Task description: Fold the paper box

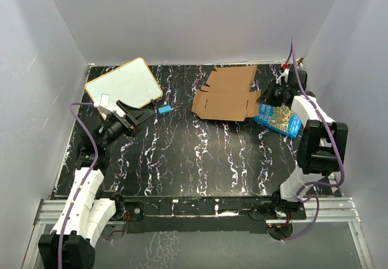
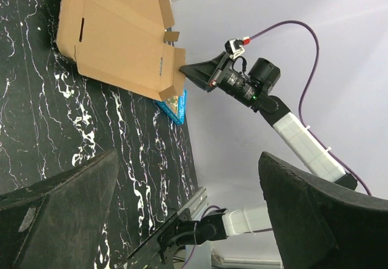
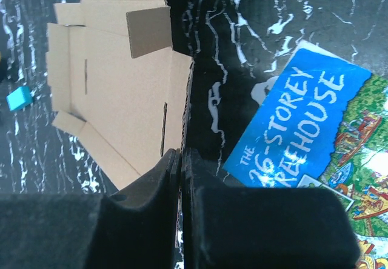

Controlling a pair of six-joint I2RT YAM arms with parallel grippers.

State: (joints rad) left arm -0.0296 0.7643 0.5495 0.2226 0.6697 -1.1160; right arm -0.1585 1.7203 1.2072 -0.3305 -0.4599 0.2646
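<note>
On the black marbled tabletop (image 1: 182, 160), just right of centre, lies the flat brown cardboard box blank (image 1: 227, 93): light, stiff, best taken by an edge. My right gripper (image 3: 180, 157) is closed, seemingly pinching its edge; my left gripper (image 1: 134, 116) gapes, empty.

Landmark: paper box (image 1: 227, 93), its right edge held up off the table (image 1: 200, 160), toward the table's far edge.
- Board (image 1: 123, 83): well left of the paper box.
- Small block (image 1: 164, 109): between board and paper box.
- Book (image 1: 277, 116): just right of the paper box, slightly nearer.
- Right gripper (image 1: 267, 94): at the paper box's right edge.
</note>
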